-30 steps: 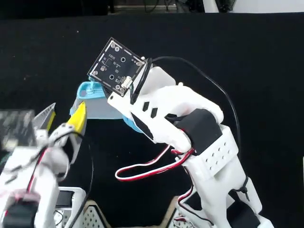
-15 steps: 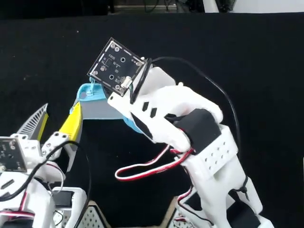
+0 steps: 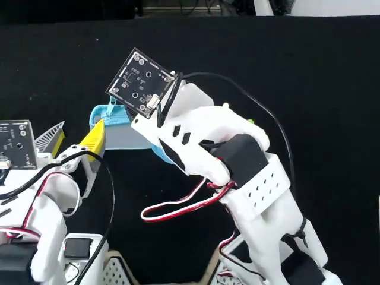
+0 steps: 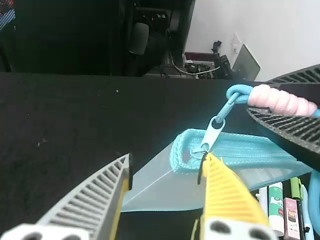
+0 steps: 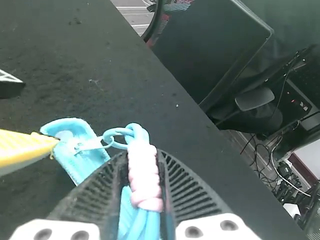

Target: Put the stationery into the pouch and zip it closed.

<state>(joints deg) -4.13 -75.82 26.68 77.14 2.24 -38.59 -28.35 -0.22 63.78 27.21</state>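
The translucent pale-blue zip pouch (image 4: 240, 152) lies on the black counter (image 4: 60, 115) (pens (image 4: 277, 210) show inside). The right arm's fingers (image 5: 187, 187) clamp the pink-wrapped blue cord (image 5: 144, 172) at its zipper pull (image 4: 212, 132); the left arm's fingers (image 4: 225, 195) stand spread at that same end, the yellow one touching the pouch

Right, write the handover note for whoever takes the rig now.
Left gripper: open, its yellow finger against the pouch end, beside the zip pull.
Right gripper: shut on the pink-wrapped cord tied to that pull.
Done: stationery shows inside the pouch; the zip pull sits at the pouch's end, and the zip is still open.
Left: grip the pouch end with the left gripper, pull the zip shut with the right, then release.
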